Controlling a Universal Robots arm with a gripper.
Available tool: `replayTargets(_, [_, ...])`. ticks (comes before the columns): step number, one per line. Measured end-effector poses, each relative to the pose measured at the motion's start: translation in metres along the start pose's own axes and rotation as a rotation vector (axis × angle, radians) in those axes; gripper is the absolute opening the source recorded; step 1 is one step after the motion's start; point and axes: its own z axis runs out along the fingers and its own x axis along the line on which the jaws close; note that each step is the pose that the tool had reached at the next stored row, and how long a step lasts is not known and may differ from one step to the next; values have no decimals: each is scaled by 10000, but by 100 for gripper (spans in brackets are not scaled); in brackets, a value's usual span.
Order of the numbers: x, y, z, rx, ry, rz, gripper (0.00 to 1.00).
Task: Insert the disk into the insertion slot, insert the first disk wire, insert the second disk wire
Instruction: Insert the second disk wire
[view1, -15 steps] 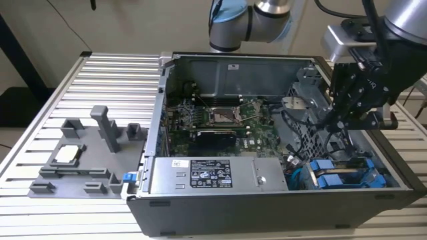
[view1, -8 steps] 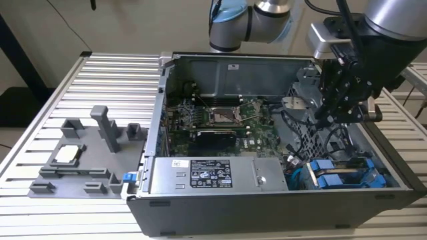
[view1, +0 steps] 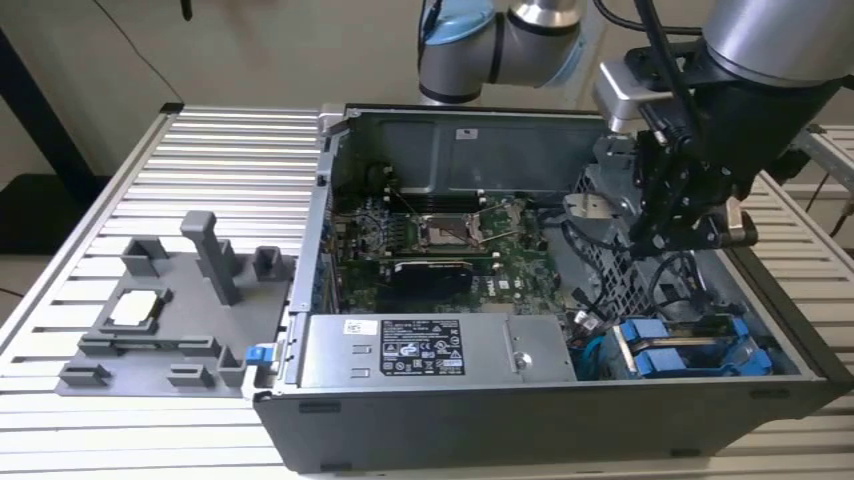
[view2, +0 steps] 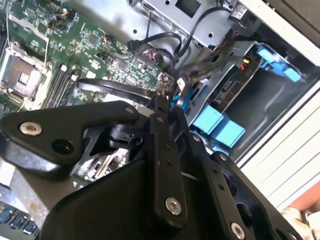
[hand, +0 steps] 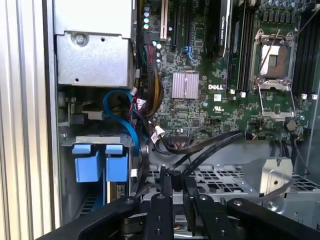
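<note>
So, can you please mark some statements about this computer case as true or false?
1. The case is open and the motherboard is exposed. True.
2. The gripper hangs over the grey fixture on the table. False: it is inside the case, at the exterior view's right, over the perforated cage.
3. The disk's blue carrier sits in the insertion slot, beside the power-supply box. True.
4. A cooler covers the processor socket. False: the socket is bare.
5. The gripper is empty. False: it appears shut on a black disk wire.
</note>
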Motion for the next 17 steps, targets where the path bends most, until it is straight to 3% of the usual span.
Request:
replayTargets(2, [-1,53,1,110,15,-15,24])
replayTargets(5, [-1,54,1,117,17,-17,26])
replayTargets(8, [-3,86,-1,112,21,-85,38])
replayTargets(9, [-3,102,3,108,37,-114,38])
replayTargets(17, [-34,149,53,166,290,-286,38])
